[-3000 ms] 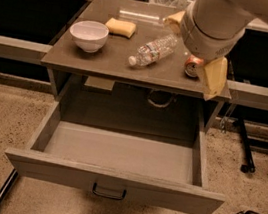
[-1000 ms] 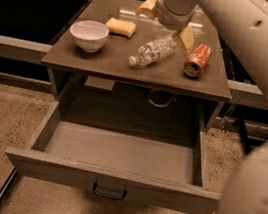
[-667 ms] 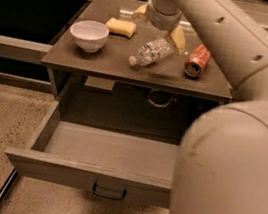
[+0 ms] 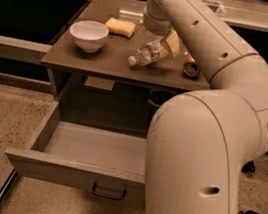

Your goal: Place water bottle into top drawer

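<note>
The water bottle, clear and crinkled with a white cap, lies on its side on the brown table top, cap toward the front left. My gripper is down at the bottle's rear end, with its yellow pad against the bottle's right side. The top drawer is pulled open below the table, and its inside shows nothing in it. The dark pull handle is at its front. My arm fills the right foreground and hides the drawer's right part.
A white bowl stands at the table's left. A yellow sponge lies behind it. An orange soda can lies to the right of the bottle. Speckled floor surrounds the drawer.
My gripper has come down closer onto the bottle's rear end. My arm has swung forward and now fills the right foreground. The bottle, bowl, sponge and can lie where they were.
</note>
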